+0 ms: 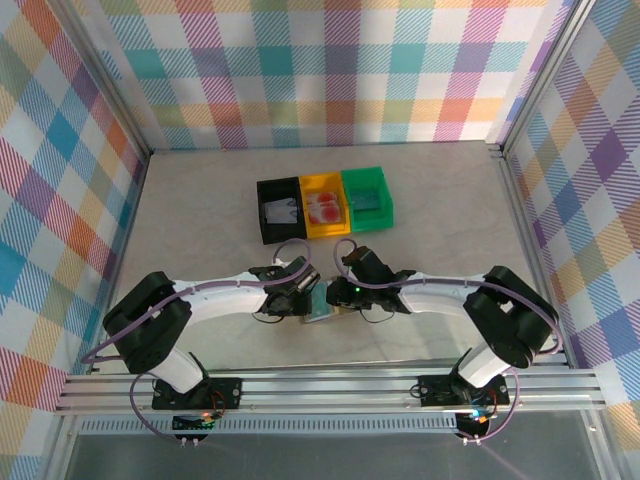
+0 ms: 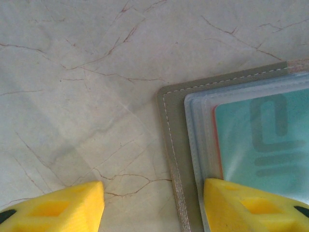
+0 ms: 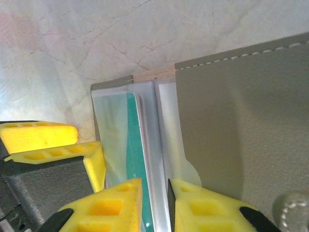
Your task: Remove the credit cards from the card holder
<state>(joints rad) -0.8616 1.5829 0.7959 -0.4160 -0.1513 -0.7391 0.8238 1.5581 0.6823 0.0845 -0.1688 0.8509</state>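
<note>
Two arms met at the near middle of the table (image 1: 200,220) in the top view. The left gripper (image 1: 303,292) and the right gripper (image 1: 347,288) were bent over the card holder (image 1: 322,310), which lay between them. It was well short of the black bin (image 1: 279,210), yellow bin (image 1: 325,205) and green bin (image 1: 368,198) farther back. Something pinkish sat in the yellow bin and something pale in the black one, both too small to name. The grippers covered most of the card holder.

Over to the left wrist: the jaws stood apart, grasping nothing. One yellow finger (image 2: 53,208) was over bare table, the other over the card holder's clear pocket. A teal card (image 2: 265,145) sat in that pocket, and a red edge (image 2: 217,140) peeped out along its left side. That was likely a second card, though it was only a guess. The teal card's right part ran out of frame.

On to the right wrist: the right gripper was nearly closed, its fingers still apart over the card holder's pockets, with the grey-brown cover spread to its right. The teal card was not yet caught between the fingers.

The step in hand looked like drawing out the teal card with the left gripper set to steady the card holder. The next move seemed to call for the left gripper to close on the card holder's left edge and the right one to find the card's free edge, close on the card alone and slide it clear of the pocket.
</note>
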